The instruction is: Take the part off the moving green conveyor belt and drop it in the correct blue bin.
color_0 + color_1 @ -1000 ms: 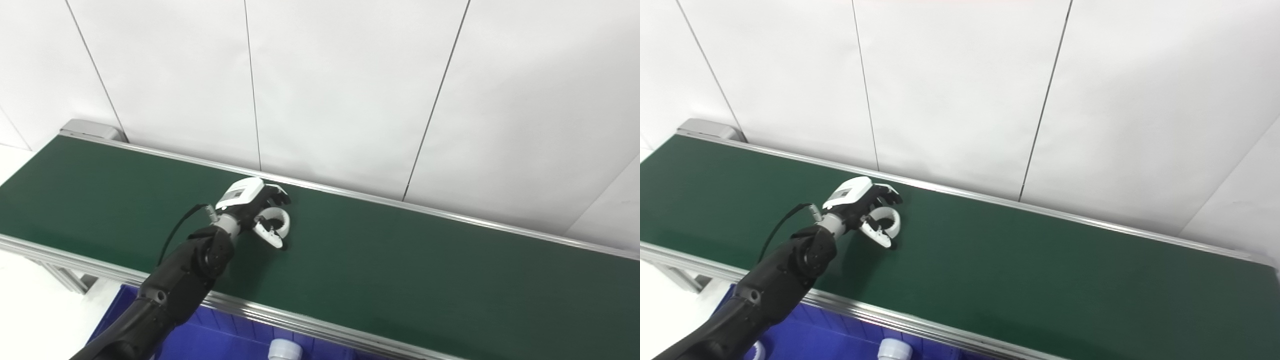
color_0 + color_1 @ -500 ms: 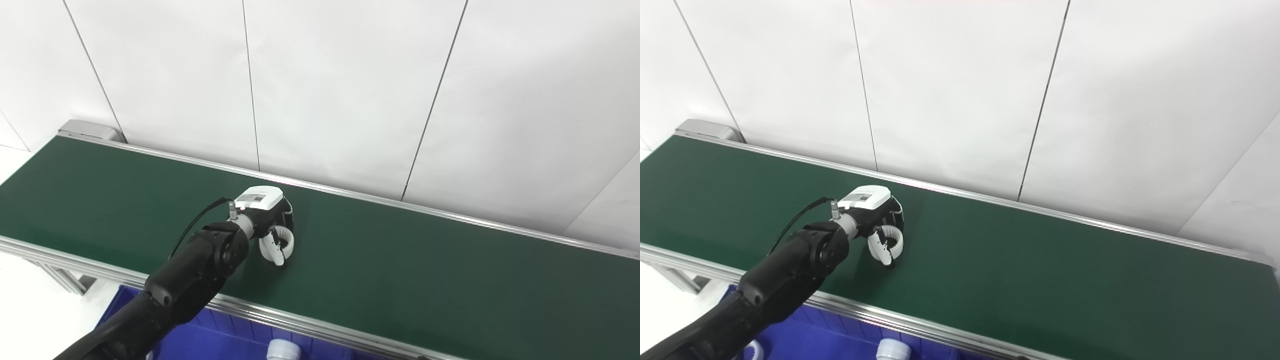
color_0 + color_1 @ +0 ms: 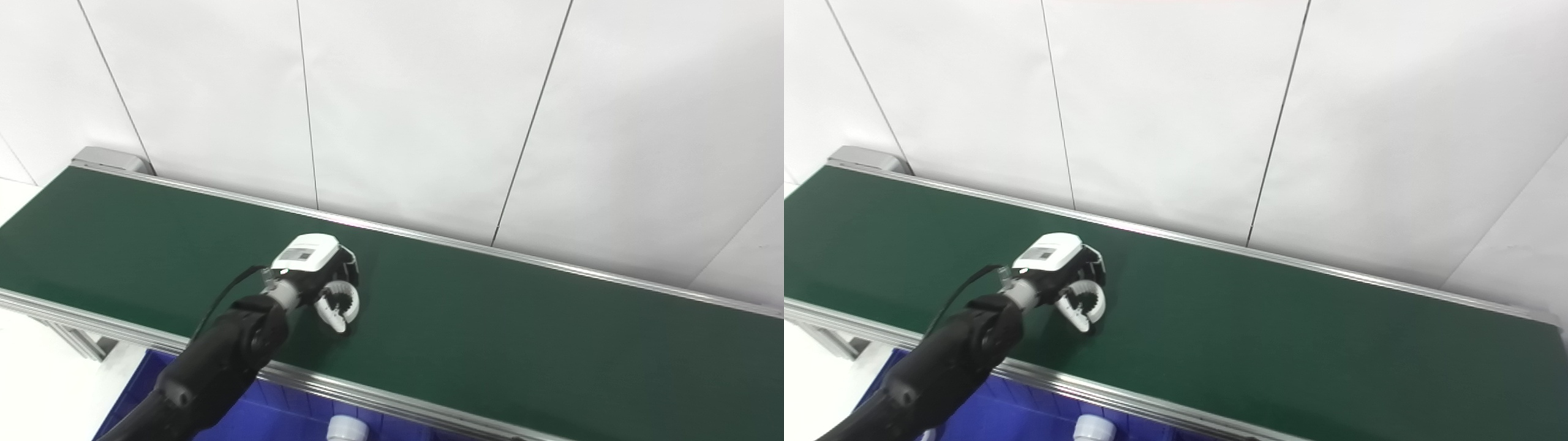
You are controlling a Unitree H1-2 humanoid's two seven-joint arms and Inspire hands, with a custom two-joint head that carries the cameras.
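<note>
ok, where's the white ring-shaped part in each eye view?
Left eye view: white ring-shaped part left of centre, mid-belt, in the left hand.
Right eye view: same part further left, near the belt's front half.
Shared landmark: grey conveyor end cap, top left in both.

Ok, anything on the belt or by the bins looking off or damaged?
Nothing stands out. The left robot hand is closed around the white ring part on the green belt. A white part sits in the blue bin below.

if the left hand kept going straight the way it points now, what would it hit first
Nothing new on the belt: the left hand already wraps the white ring part. Past it lies bare belt, then probably the far rail; depth unclear.
</note>
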